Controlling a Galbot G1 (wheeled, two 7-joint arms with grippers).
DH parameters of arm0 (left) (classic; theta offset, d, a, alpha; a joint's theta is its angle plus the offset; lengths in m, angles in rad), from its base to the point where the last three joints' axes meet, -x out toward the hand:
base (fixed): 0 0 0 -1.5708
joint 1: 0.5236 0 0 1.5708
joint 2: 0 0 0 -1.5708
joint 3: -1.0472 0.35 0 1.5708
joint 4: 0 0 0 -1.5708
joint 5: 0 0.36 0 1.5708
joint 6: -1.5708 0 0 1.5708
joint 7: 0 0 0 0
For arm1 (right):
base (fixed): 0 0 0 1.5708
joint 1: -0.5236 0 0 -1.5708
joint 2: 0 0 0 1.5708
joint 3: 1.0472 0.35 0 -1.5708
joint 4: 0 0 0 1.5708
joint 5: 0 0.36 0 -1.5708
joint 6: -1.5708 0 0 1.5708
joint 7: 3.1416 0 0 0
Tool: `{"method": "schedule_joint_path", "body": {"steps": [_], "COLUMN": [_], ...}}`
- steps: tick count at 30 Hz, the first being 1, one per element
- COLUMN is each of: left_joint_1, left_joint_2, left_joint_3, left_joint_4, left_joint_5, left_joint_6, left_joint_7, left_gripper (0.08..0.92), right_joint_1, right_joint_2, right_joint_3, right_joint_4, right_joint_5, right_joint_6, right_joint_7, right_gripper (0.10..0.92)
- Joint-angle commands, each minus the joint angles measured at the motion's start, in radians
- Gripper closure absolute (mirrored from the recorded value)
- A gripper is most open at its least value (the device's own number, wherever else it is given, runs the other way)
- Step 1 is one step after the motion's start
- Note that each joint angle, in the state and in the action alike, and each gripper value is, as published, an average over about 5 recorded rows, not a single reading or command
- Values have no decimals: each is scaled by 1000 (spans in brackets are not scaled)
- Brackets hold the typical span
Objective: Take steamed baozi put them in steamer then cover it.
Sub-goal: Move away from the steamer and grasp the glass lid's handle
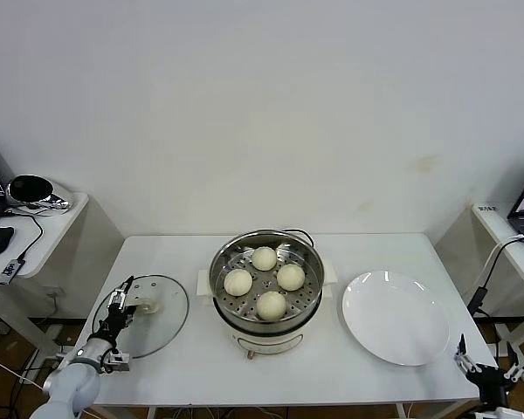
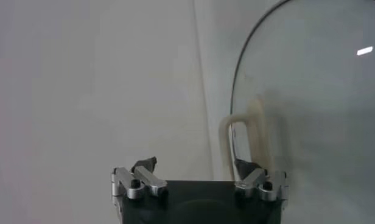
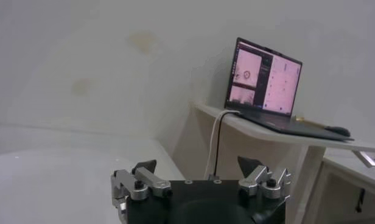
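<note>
Left claw [image 1: 120,321]: near left edge of the surface [image 1: 183,384], fingers apart, holding nothing; it sits at the near-left rim of the cover.
Right claw [image 1: 487,367]: near right corner, off the surface edge, fingers apart, empty, parked.
Cover [image 1: 144,314]: glass lid lying flat on the surface, left of the steamer and just beside it; the left wrist view shows its cream handle [image 2: 242,143] right ahead of one open finger.
Handling: glass looks stiff, smooth and breakable, likely slippery at the metal rim; the oblong handle is the sensible place to grip, across its narrow width, lifting level.
Plate [image 1: 396,316]: white, right of the steamer.
Steamer [image 1: 266,284]: centre of the surface, uncovered.
Baozi [image 1: 272,304]: all four lie on the perforated tray inside; soft, but they need no more handling.
Remaining: only covering seems left.
</note>
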Motion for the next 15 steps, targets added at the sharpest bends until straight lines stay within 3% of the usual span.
{"method": "schedule_joint_path", "body": {"steps": [1,15], "left_joint_1": [-20,-27], "left_joint_2": [2,5], "left_joint_3": [10,27], "left_joint_4": [33,57], "left_joint_5": [0,-47], "left_joint_6": [-1,-3], "left_joint_7": [-1,5], "left_gripper": [185,562], "right_joint_1": [0,-1], "right_joint_2": [2,5], "right_joint_3": [2,-7], "right_joint_4": [-5,-5], "right_joint_5": [-1,-2], "right_joint_6": [-3,-7], "right_joint_7": [0,-11], "right_gripper": [203,203]}}
